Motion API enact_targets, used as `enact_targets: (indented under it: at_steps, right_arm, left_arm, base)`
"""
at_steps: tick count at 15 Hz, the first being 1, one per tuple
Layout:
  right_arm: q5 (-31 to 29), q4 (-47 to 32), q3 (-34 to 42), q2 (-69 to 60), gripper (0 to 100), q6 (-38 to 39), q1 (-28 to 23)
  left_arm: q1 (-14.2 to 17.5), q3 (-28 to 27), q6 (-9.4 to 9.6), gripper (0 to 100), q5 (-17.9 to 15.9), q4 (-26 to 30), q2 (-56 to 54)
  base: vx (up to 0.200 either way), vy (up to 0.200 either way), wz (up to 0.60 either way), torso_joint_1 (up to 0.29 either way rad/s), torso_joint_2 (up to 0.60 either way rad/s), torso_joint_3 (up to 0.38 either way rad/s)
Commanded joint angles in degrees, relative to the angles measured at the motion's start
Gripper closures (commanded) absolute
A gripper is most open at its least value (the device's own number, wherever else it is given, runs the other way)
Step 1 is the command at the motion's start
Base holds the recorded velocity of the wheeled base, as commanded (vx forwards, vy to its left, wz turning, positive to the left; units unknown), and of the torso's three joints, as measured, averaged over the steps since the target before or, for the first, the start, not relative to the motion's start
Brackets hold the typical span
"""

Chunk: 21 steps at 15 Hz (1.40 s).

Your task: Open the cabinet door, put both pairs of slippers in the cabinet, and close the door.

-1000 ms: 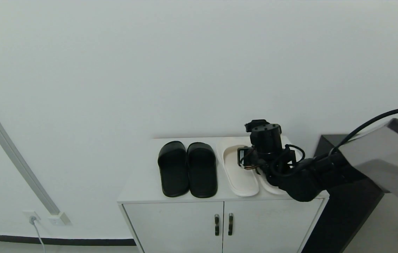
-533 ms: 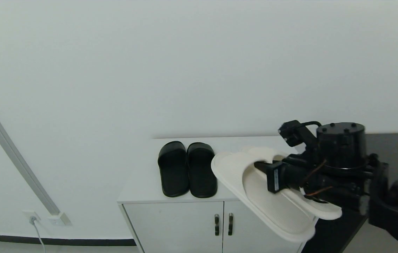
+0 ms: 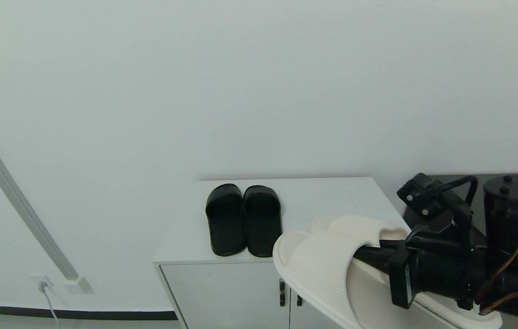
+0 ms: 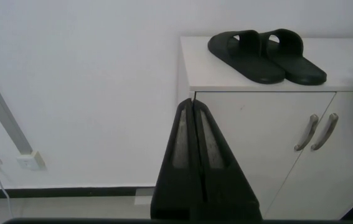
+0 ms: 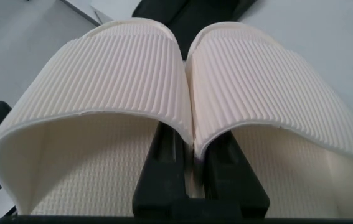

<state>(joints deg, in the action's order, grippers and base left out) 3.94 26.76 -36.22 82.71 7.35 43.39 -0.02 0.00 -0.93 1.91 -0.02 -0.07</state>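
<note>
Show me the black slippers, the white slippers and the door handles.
black slippers (image 3: 226, 234), head view, left slipper's footbed.
white slippers (image 5: 120, 68), right wrist view, ribbed strap.
door handles (image 4: 305, 132), left wrist view, one handle's bar.

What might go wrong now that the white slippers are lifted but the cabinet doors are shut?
The cabinet doors are closed, so the shut left end effector would probably have to open one alone. The right end effector pinches the white slippers only where their straps meet; one might slip out. Held near the handles, they might block a swinging door.
</note>
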Motion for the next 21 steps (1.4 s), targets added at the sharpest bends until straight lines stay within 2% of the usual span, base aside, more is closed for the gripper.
enact_targets:
  at_steps: [1, 5, 19, 20, 21]
  right_arm:
    - [0.2, 0.1, 0.8, -0.2, 100, -0.1, 0.1]
    - [0.5, 0.4, 1.5, 0.2, 100, -0.1, 0.1]
    - [0.3, 0.4, 3.2, -0.1, 100, -1.7, 1.2]
    - [0.2, 0.4, 3.3, -0.2, 100, -2.5, 1.4]
    - [0.2, 0.4, 3.5, -0.6, 100, -3.0, 1.4]
  left_arm:
    - [0.0, 0.0, -0.04, 100, 0.0, -0.1, 0.1]
    - [0.0, 0.0, -0.04, 100, 0.0, -0.1, 0.1]
    - [0.0, 0.0, 0.4, 100, 0.0, -0.1, 0.1]
    - [-0.1, 0.0, 0.4, 0, 0.0, 0.0, 0.1]
    - [0.0, 0.0, 0.31, 0, 0.0, -0.1, 0.1]
  base:
    - [-0.2, 0.0, 0.0, 0.007, 0.0, -0.007]
    - [-0.2, 0.0, 0.0, 0.0, 0.0, 0.005]
    - [0.0, 0.0, 0.0, -0.006, 0.01, 0.007]
    - [0.0, 0.0, 0.0, -0.149, 0.32, 0.183]
    - [0.0, 0.0, 0.0, -0.154, 0.37, 0.183]
